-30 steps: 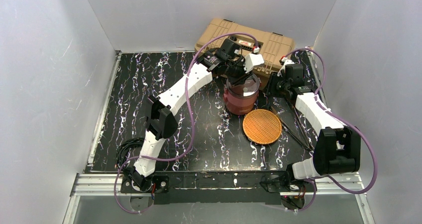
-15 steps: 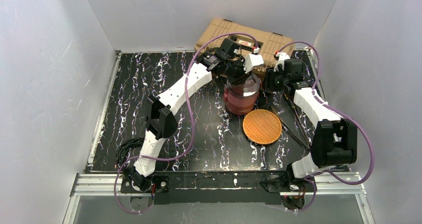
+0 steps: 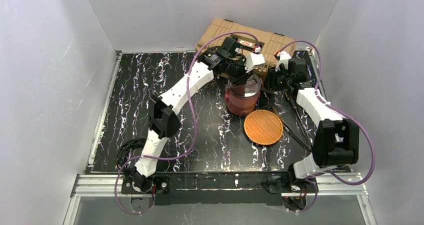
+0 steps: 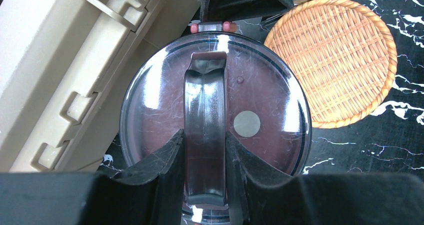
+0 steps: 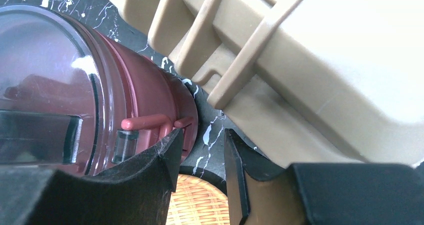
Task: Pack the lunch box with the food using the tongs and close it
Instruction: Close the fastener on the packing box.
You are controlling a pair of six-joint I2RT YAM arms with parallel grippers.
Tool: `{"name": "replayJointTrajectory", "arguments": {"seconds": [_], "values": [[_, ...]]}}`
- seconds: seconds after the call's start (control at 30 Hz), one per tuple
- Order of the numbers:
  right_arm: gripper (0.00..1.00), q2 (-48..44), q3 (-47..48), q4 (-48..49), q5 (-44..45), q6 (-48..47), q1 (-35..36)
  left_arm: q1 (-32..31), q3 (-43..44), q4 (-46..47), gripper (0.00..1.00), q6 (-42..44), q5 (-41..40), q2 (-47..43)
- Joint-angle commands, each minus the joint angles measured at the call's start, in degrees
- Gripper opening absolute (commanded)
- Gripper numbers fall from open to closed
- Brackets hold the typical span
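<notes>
The maroon lunch box [image 3: 243, 99] stands in front of the toolbox with its clear lid [image 4: 270, 100] on. A dark handle band [image 4: 205, 105] arches over the lid. My left gripper [image 4: 205, 152] [image 3: 243, 74] is above the box, shut on that handle. My right gripper [image 5: 202, 155] [image 3: 270, 82] sits at the box's right side, open with nothing between its fingers; its left finger [image 5: 167, 152] is against the maroon side clasp [image 5: 150, 122]. The tongs [image 3: 296, 127] lie on the table right of the woven plate. The food is hidden.
The big tan toolbox [image 3: 247, 41] [image 5: 310, 55] stands close behind the lunch box and the right gripper. An orange woven plate [image 3: 263, 127] [image 4: 340, 55] lies just in front of the box. Grey walls close in both sides.
My right gripper has moved slightly toward the back, still at the lunch box's side. The left gripper keeps its hold on the handle and has barely shifted.
</notes>
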Motion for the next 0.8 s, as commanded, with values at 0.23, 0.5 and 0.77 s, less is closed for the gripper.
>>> {"name": "replayJointTrajectory", "arguments": {"seconds": [0.23,0.5,0.77], "values": [[0.45,2.52,2.44,0.84,-4.63,0.34,6.0,-1.54,-2.17,-6.82,0.21,0.17,-1.31,5.05],[0.44,3.01,3.18,2.45,-6.68,3.95,6.54,-2.09,-2.3,-6.75,0.21,0.16,-1.43,5.48],[0.43,4.46,4.61,2.2,-7.29,4.72,9.61,-3.04,-2.3,-6.52,0.2,0.16,-1.94,6.35]]}}
